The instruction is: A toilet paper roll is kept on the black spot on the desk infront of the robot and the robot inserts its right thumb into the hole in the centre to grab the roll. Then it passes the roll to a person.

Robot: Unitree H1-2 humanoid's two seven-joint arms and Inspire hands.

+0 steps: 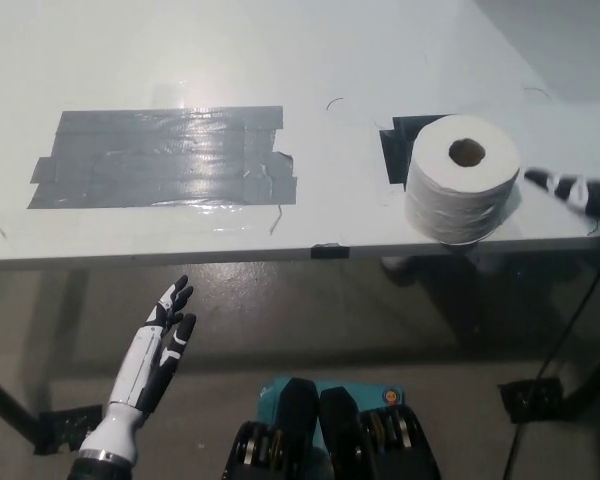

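A white toilet paper roll (464,190) stands on end near the table's front right edge, its centre hole (467,152) facing up. It partly covers the black spot (402,148), which shows at its left. My black right hand (578,192) comes in high over the table from the right edge, blurred and partly cut off. It holds nothing, and in the picture one fingertip (536,179) points at the roll's right side, just short of it. Below the table edge at the lower left, my white left hand (157,347) rests with its fingers apart and empty.
A wide patch of grey tape (165,158) lies on the white table (320,60) at the left. The table's front edge (180,255) runs across the middle, with a small black tab (330,250) on it. Dark frame legs (570,330) stand below at the right.
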